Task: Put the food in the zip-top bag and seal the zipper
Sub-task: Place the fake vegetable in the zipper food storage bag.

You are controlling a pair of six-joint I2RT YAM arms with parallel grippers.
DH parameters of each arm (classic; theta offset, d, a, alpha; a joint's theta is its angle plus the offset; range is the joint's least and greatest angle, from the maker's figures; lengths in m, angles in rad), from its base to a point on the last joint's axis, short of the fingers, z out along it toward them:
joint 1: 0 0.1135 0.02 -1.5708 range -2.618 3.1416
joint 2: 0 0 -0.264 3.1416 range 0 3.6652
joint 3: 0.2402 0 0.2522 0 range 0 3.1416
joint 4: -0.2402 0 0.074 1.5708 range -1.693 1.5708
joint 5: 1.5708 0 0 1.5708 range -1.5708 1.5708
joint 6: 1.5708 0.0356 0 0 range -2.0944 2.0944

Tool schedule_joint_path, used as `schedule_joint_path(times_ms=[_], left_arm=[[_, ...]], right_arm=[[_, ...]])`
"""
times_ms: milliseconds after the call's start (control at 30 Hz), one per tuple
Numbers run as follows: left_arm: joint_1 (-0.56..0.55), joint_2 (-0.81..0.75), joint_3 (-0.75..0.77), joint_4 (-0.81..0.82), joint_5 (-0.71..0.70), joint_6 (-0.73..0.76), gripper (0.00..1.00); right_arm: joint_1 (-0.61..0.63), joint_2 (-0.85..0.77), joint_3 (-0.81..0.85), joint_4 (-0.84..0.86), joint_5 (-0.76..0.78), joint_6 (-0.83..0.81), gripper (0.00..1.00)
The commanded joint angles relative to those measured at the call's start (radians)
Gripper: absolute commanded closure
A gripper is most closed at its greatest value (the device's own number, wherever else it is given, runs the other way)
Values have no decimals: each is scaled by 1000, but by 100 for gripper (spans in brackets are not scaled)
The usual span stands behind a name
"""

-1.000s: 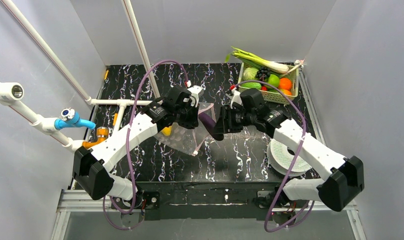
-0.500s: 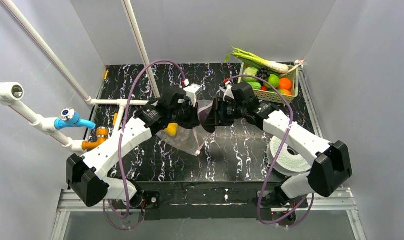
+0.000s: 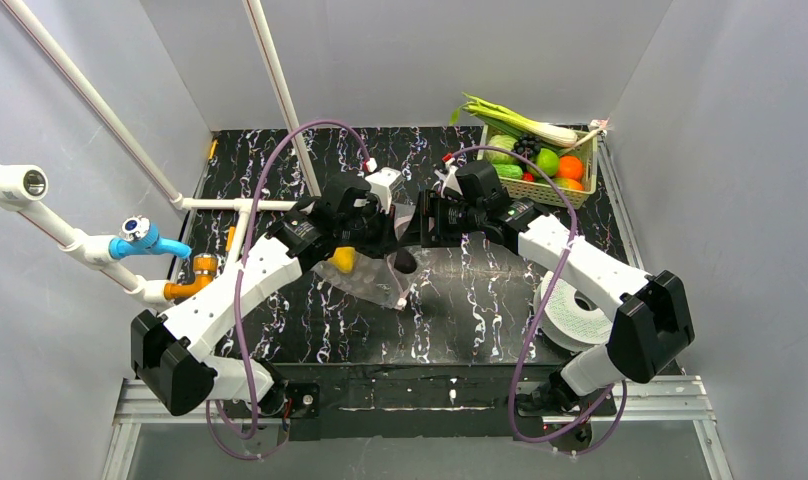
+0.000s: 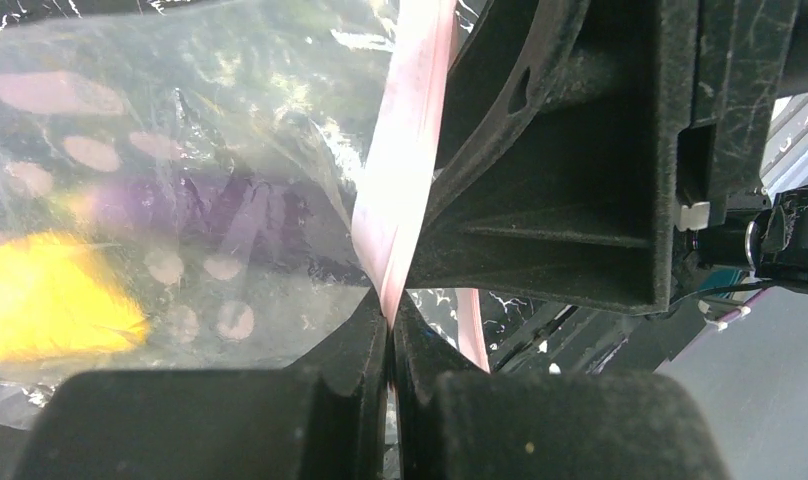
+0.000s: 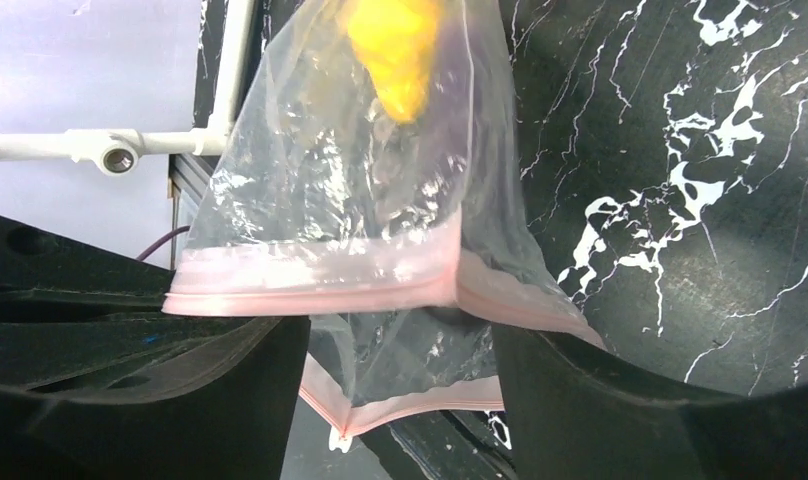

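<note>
Since a second ago my right gripper (image 5: 400,345) has pushed up to the bag (image 5: 320,200) and spread wide, empty; the purple piece (image 3: 405,262) sits inside beside the yellow one (image 5: 395,45). My left gripper (image 4: 390,310) pinches the zipper (image 4: 410,150), the only firm hold on that limp, slippery film. More food (image 3: 570,167) waits in the basket (image 3: 542,196) beyond.

Zip-top bag (image 3: 375,285): upper part hidden under left gripper (image 3: 382,238) and right gripper (image 3: 425,225).
Yellow food (image 4: 50,300): blurred through the bag, kind not to be told.
Purple food (image 4: 230,215): smeared, outline lost.
Zipper (image 4: 405,150): cut off at the upper edge.
Right fingers (image 5: 620,420): cut off at the lower edge.
</note>
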Motion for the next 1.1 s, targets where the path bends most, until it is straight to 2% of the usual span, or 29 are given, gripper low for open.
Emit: schedule_joint_path(times_ms=[0,267,433,533,667,733,867,1000,1067], left_arm=[[-3,-46,-8,14,8,-1,100],[-3,-35,-8,14,7,-4,100],[-2,-47,-9,16,-10,1,100],[-2,-125,-30,34,-90,25,100],[-2,-314,-180,213,-184,35,100],[-1,-346,-206,254,-174,33,100],[-3,-258,-162,201,-129,15,100],[-2,-66,-3,-24,-201,3,100],[-2,-16,36,-74,-193,5,100]], right_arm=[[8,-23,34,27,4,-9,23],[11,-59,15,15,21,-24,22],[9,-102,3,-2,51,-42,27],[9,-160,-8,-25,113,-68,29],[8,-268,-16,-67,190,-113,29],[8,-310,-18,-80,218,-137,29],[-4,-361,-26,-114,320,-169,26],[-64,-360,-32,-139,341,-153,26],[-103,-347,-29,-151,339,-143,26]])
